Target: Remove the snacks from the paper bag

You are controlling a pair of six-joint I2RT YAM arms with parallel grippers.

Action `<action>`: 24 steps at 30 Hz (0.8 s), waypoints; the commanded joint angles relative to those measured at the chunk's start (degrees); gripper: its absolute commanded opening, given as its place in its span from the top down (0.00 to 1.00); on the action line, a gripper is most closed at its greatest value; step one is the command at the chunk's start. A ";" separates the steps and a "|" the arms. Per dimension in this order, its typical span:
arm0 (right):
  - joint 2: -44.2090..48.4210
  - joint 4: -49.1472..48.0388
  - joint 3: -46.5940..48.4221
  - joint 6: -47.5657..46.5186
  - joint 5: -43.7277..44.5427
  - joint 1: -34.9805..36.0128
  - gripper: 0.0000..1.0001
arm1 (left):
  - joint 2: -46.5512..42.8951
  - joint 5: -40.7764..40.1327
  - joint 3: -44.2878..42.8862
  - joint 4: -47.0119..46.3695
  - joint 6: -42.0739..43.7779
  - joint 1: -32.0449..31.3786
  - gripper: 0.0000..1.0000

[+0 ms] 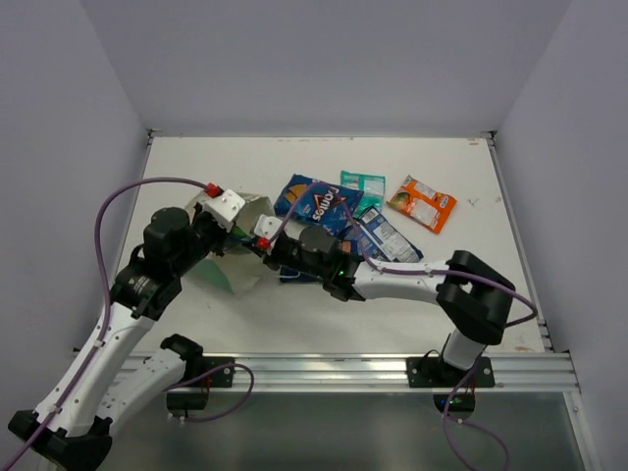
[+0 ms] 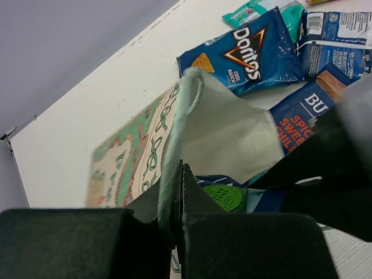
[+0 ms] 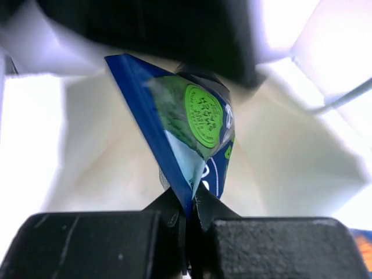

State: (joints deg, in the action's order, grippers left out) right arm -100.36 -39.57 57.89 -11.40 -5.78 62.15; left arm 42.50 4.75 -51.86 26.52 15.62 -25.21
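Nearby, Doritos packet [image 1: 316,204], orange packet [image 1: 422,203], right arm [image 1: 392,278] across paper bag [image 2: 221,133] mouth

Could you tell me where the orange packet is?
In the top view, the orange packet lies far right on the table, beside the teal packet.

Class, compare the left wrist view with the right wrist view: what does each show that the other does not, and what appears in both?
Only the left wrist view: the Doritos packet and a teal packet lying on the table, the patterned outside of the bag, and the left jaws shut on its rim. Only the right wrist view: the right jaws close up, pinching a blue packet. Both: the bag, its white inside and that blue packet with its round green label.
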 commanded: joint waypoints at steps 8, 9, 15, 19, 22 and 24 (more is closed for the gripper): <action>21.92 13.70 0.56 -2.23 -0.02 -3.08 1.00 | 2.32 -11.76 0.71 -3.93 -2.96 -0.01 1.00; 23.70 15.39 0.47 -1.70 0.76 -4.65 1.00 | 2.76 -12.92 0.53 -4.20 -2.96 0.07 1.00; 36.78 30.06 -0.49 1.02 7.35 -14.13 1.00 | 5.05 -17.23 -1.14 -6.30 -3.57 0.51 1.00; 42.86 37.19 -1.90 6.11 14.20 -21.79 1.00 | 6.19 -19.16 -2.80 -7.63 -4.63 0.60 1.00; 46.02 43.07 -3.39 14.79 20.18 -29.08 1.00 | 6.98 -19.17 -5.43 -8.06 -5.68 0.60 1.00; 47.35 47.03 -5.23 22.97 20.29 -35.56 1.00 | 7.51 -19.25 -7.02 -8.50 -5.95 0.60 1.00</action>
State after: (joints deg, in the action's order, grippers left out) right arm -53.89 -1.67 55.40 -0.49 9.17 33.04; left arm 49.98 -12.73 -54.11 23.16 11.49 -24.86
